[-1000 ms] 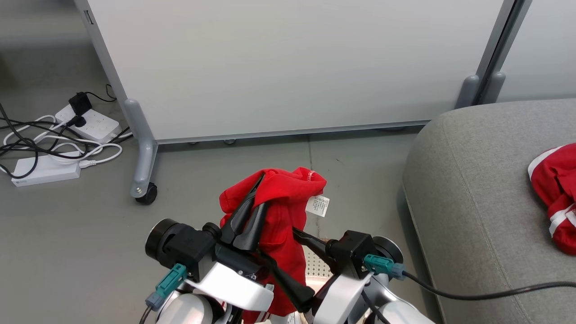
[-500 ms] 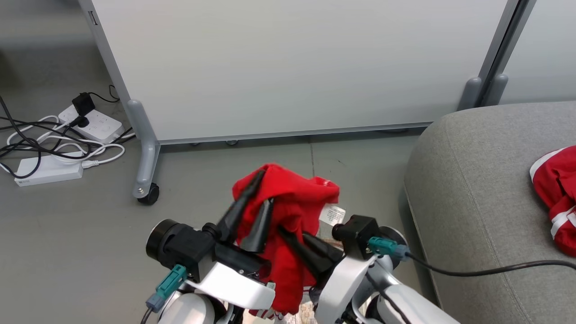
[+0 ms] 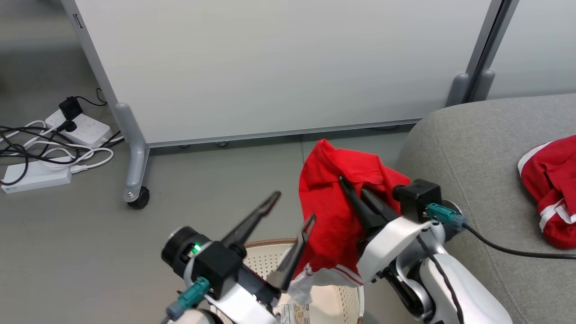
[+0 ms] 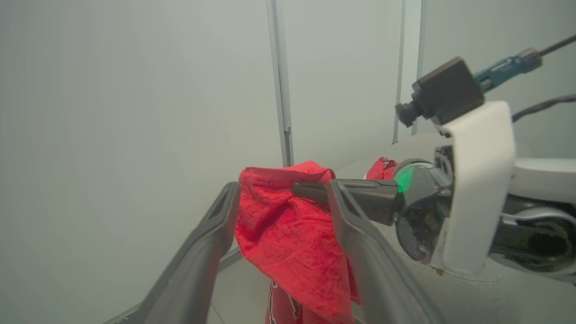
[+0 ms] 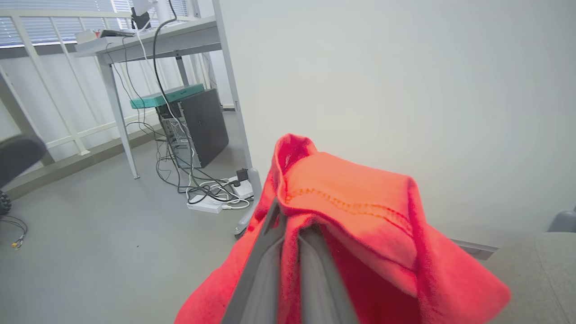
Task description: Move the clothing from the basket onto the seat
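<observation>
The step in hand looks like carrying 1 soft bright red garment with a striped white hem [image 3: 328,216] to the large grey upholstered seat cushion [image 3: 472,157]. To do it well, lift until the hanging hem clears the cushion's rounded corner, then release well inboard.

The right gripper [image 3: 351,186] is pinched on the garment's top fold. The cloth drapes below it, above the cream perforated basket with a brown woven rim [image 3: 265,245]. The left gripper [image 3: 294,207] is spread wide and empty, just beside the cloth. A 2nd red garment [image 3: 549,189] lies on the seat.

Bright, flat diffuse light with faint soft shadows; wrist views bend at the edges, and the right gripper [image 5: 291,225] blurs near the lens.
</observation>
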Available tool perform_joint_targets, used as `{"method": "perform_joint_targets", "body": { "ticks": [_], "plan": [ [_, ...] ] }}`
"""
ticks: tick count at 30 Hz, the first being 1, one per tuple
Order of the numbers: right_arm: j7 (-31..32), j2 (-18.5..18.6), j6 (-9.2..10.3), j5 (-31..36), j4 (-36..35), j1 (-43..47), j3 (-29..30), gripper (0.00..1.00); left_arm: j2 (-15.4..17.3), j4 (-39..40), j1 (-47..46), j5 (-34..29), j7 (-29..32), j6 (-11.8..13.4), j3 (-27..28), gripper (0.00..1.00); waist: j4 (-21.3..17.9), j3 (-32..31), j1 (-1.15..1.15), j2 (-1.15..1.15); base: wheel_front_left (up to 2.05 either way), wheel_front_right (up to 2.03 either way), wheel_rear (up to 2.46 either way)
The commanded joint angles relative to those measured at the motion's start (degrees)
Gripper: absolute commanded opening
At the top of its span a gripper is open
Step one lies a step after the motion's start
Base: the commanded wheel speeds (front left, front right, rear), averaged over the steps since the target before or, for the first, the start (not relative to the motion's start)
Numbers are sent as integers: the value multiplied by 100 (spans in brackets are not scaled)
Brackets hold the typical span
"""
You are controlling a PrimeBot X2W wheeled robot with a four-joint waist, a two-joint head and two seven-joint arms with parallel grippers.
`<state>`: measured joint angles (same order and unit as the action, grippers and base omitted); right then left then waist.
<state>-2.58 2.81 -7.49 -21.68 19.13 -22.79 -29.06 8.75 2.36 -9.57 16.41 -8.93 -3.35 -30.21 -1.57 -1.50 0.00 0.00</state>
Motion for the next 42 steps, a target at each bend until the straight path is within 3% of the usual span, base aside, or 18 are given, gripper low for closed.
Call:
{"method": "perform_joint_targets", "body": {
  "ticks": [1, 8, 15, 33, 42],
  "plan": [
    [20, 26, -1, 138, 16, 112, 225, 0, 130, -37, 96, -74, 155, -98, -169, 100, -27, 1, 0, 0, 0, 0, 0],
    [162, 24, -1, 557, -13, 369, 807, 0, 415, -195, 272, -21, 527, -295, -694, 100, -146, 27, 0, 0, 0, 0, 0],
    [268, 31, -1, 737, -153, 602, 1145, 0, 476, -208, 317, 69, 534, -306, -803, 100, -432, 77, 0, 0, 0, 0, 0],
    [288, 25, -1, 849, -647, 770, 1693, 0, 626, 17, 160, 176, 508, -155, -724, 100, -2154, 615, 0, 0, 0, 0, 0],
    [76, 24, -1, 640, -661, 515, 1960, 0, 759, 181, -80, 116, 632, -163, -717, 100, -2569, 995, 0, 0, 0, 0, 0]
  ]
}}
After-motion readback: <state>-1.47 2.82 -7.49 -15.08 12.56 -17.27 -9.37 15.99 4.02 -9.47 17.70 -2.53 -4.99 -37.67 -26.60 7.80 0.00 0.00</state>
